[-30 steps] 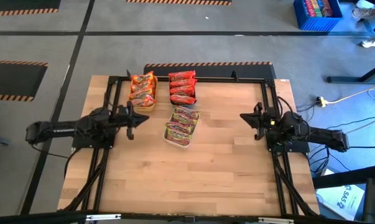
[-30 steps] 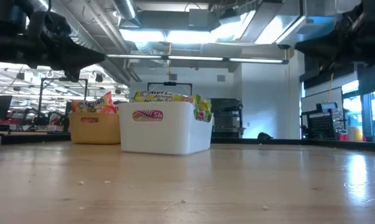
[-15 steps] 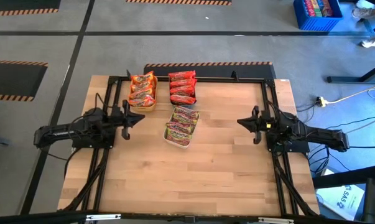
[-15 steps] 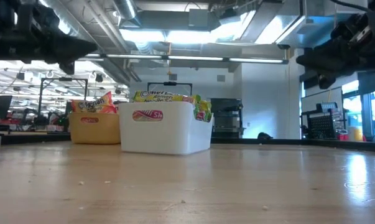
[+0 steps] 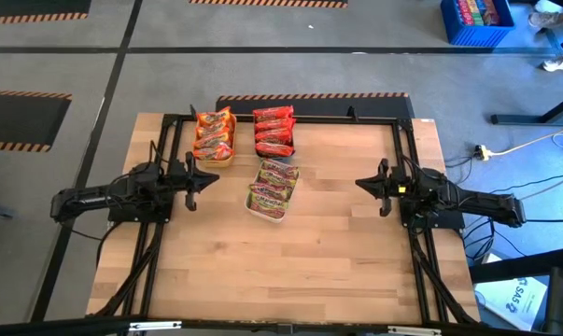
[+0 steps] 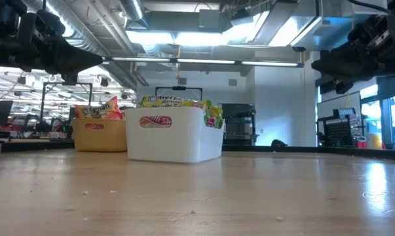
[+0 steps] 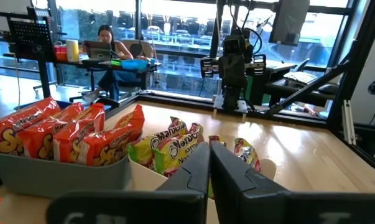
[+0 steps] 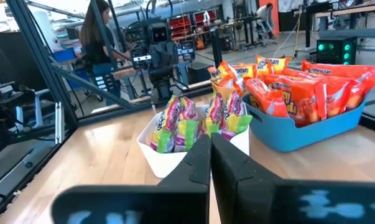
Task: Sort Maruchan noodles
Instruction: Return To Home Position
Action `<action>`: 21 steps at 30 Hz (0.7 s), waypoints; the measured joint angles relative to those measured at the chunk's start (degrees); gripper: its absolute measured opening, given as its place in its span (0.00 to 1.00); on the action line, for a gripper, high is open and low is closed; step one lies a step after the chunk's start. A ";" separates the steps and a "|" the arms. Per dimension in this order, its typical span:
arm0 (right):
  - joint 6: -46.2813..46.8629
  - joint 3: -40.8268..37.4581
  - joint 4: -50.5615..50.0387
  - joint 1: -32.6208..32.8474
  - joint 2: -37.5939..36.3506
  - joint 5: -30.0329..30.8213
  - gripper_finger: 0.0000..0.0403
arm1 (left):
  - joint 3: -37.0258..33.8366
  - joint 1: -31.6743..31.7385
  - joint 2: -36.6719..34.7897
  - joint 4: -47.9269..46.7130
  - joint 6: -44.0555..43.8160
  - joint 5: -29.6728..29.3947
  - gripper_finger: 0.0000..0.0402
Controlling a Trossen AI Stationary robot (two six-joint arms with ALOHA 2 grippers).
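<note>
While both arms hang level over the counter [image 5: 309,271], neither is carrying anything. On my left wrist feed the left tool [image 5: 206,179] has its two fingers [image 7: 193,174] pressed flat against each other, with nothing pinched between them. It hovers off the wood at the left side, near the yellow bin [image 5: 216,162] but clear of it. The right tool [image 5: 362,183] mirrors it on the opposite side, its fingers [image 8: 227,168] also drawn tight together and empty. It is well apart from every bin and points across the counter at the left arm.

All the Maruchan noodles [image 5: 273,177] I can find sit in three bins at the far middle of the counter. Orange packs [image 5: 214,135] stand on edge in the yellow bin. Red packs [image 5: 274,131] fill the blue bin [image 8: 299,134] just beside it. Green-pink packs [image 5: 271,193] lie in the white bin [image 6: 174,141], which sits just in front of the blue one, turned at a slight angle and nearer the counter's centre. No loose pack shows on the bare wood. Beyond the counter, a person [image 7: 106,37] sits at a desk.
</note>
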 joint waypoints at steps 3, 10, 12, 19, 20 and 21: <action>0.00 0.00 0.00 0.00 0.00 0.00 0.00 | 0.00 0.00 0.00 0.00 -0.02 0.00 0.01; 0.02 0.00 0.00 0.00 0.00 0.00 0.00 | 0.00 0.00 0.00 0.00 0.00 0.00 0.01; 0.02 0.00 0.00 0.00 0.00 0.00 0.00 | 0.00 0.00 0.00 0.00 0.00 0.00 0.02; 0.03 0.00 0.00 0.00 0.00 0.00 0.00 | 0.00 0.00 0.00 0.00 0.00 0.02 0.04; 0.04 0.00 -0.01 0.00 0.00 0.00 0.00 | 0.00 0.00 0.00 0.00 0.00 0.02 0.03; 0.04 0.00 -0.01 0.00 0.00 0.01 0.00 | 0.00 0.00 0.00 0.00 0.00 0.02 0.03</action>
